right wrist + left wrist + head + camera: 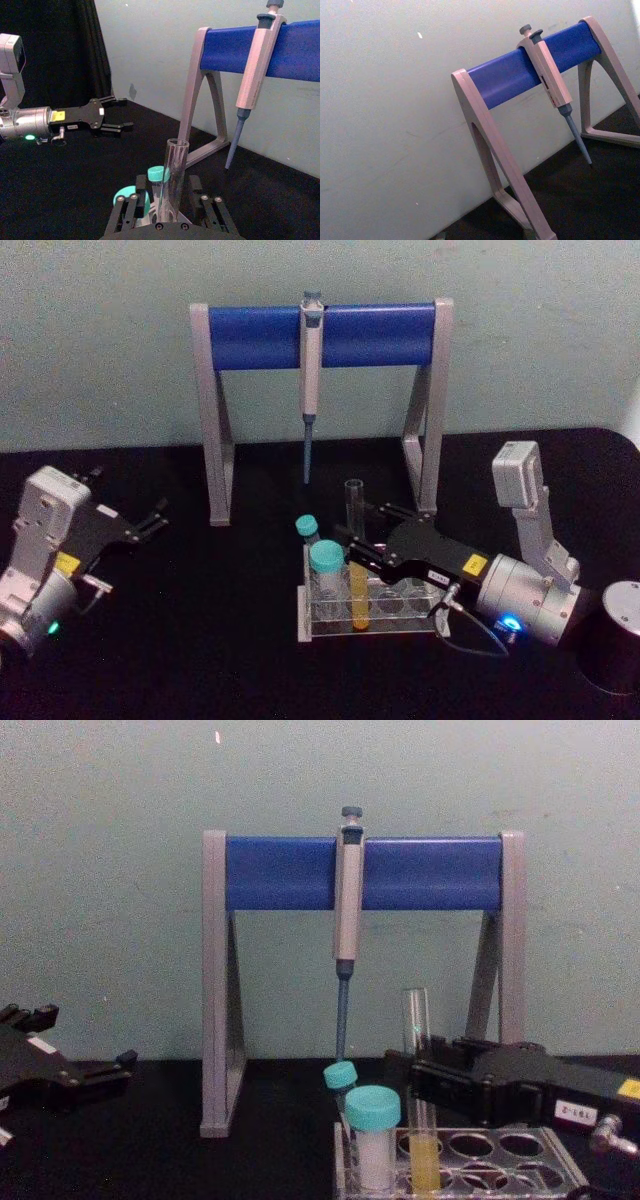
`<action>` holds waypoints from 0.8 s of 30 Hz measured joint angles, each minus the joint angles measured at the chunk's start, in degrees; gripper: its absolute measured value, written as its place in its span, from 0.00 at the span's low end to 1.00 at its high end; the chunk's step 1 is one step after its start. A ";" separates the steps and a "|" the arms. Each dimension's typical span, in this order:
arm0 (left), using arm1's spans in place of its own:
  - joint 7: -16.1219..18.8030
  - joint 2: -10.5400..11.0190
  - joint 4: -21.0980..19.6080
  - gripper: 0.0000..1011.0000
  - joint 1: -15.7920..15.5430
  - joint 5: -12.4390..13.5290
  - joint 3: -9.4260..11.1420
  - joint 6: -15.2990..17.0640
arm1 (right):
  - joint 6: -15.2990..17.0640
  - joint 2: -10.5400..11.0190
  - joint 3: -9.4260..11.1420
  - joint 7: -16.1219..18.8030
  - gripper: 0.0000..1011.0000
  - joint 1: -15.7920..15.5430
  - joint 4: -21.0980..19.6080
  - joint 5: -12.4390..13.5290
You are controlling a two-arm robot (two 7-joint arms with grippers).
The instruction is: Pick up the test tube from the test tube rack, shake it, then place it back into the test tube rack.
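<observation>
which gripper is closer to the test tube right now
The right one. The right gripper has its fingers on either side of the test tube, which stands in the test tube rack. The left gripper sits open far off to the robot's left.

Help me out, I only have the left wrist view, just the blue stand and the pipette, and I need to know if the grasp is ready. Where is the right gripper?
Observer: The right gripper is at the rack, one finger on each side of the test tube.
Operator: Has it closed on the tube?
Observer: No. The right wrist view shows a gap between the tube and the fingers.
Operator: Is the tube lifted at all?
Observer: No, it stands upright in its hole, yellow liquid at the bottom, with two capped vials beside it.
Operator: And my left gripper?
Observer: The left gripper is open, parked well off to the left of the rack.
</observation>
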 joint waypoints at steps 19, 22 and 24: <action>0.00 0.00 0.00 0.99 0.00 0.00 0.00 0.00 | -0.08 0.00 0.00 0.09 0.99 0.01 -0.02 0.12; 0.00 0.00 0.00 0.99 0.00 0.00 0.00 0.00 | -0.09 0.00 0.00 0.10 0.99 0.01 -0.02 0.13; 0.00 0.00 0.00 0.99 0.00 0.00 0.00 0.00 | -0.10 0.00 0.00 0.10 0.99 0.01 -0.02 0.14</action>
